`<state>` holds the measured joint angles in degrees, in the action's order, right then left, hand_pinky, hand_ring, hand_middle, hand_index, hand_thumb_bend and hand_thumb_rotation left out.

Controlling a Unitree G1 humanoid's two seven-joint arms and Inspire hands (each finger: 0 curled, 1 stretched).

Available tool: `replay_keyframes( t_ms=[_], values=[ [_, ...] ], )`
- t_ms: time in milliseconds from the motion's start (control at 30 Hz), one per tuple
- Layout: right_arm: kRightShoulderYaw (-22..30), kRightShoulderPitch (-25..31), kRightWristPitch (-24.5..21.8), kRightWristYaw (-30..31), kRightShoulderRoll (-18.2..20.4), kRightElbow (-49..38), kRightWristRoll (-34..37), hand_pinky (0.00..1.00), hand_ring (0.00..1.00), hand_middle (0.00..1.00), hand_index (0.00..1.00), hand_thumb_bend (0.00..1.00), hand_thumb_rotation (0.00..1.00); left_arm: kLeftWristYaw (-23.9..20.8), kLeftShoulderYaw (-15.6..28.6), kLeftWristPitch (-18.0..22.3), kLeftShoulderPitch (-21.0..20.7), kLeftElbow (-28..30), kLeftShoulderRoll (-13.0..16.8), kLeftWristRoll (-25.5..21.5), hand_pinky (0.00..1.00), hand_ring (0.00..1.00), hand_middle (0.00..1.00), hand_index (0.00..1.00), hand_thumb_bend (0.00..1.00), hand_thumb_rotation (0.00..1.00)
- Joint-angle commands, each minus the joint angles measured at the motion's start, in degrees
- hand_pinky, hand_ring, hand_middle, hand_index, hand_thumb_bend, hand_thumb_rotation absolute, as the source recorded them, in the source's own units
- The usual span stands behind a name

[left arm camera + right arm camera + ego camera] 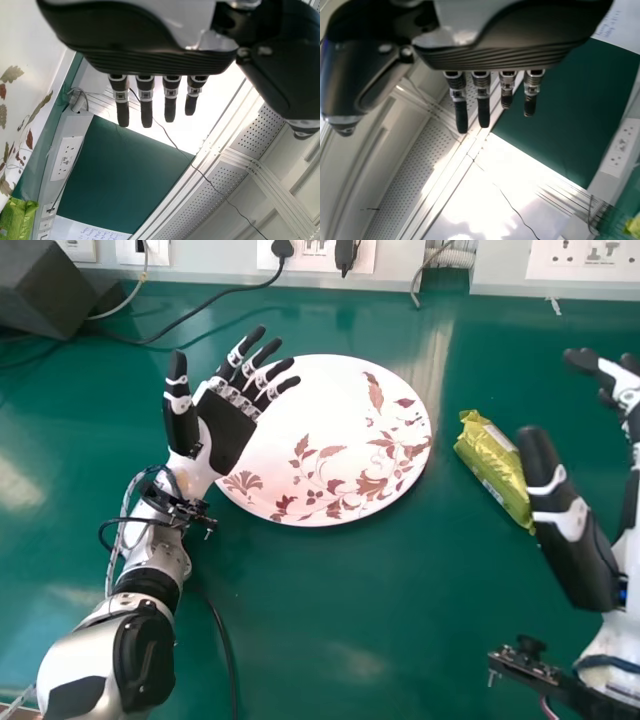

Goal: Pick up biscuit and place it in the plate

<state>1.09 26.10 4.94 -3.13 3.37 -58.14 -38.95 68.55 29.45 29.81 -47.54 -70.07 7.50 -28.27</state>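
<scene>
The biscuit, in a yellow-green packet (494, 466), lies on the table right of the white plate with brown leaf patterns (350, 430). My left hand (228, 424) is over the plate's left edge, fingers straight and holding nothing. My right hand (572, 525) stands beside the packet on its right, open, its thumb well above the table, not touching the packet. In the left wrist view, my left hand (145, 60) has extended fingers, with the packet (18, 219) and plate (25, 95) beyond. The right wrist view has my right hand (490, 55) with straight fingers and the packet's edge (633, 226).
A dark box (45, 290) with black cables stands on the green table (300, 640) at the back left. Wall sockets (318, 252) line the far edge. A cable (228, 660) runs beside my left forearm.
</scene>
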Motion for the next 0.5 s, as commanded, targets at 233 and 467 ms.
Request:
replay_keyframes(
  t_ms=[233,467],
  values=[
    [4.64,-10.03,-1.72,10.11,0.96,-1.86,-9.02,0.93,0.89,0.88,0.81,1.00,0.54,0.16,1.50,-1.30,1.15,-0.80,-0.69,-1.12,0.88,0.97,1.00,1.00,1.00,0.60],
    [7.30,-18.69,-3.79,18.78,0.04,-1.86,-14.38,0.95,0.89,0.87,0.80,1.00,0.52,0.29,2.12,-2.39,0.96,-0.80,-0.59,-1.29,0.81,0.93,0.99,1.00,1.00,0.58]
  ],
)
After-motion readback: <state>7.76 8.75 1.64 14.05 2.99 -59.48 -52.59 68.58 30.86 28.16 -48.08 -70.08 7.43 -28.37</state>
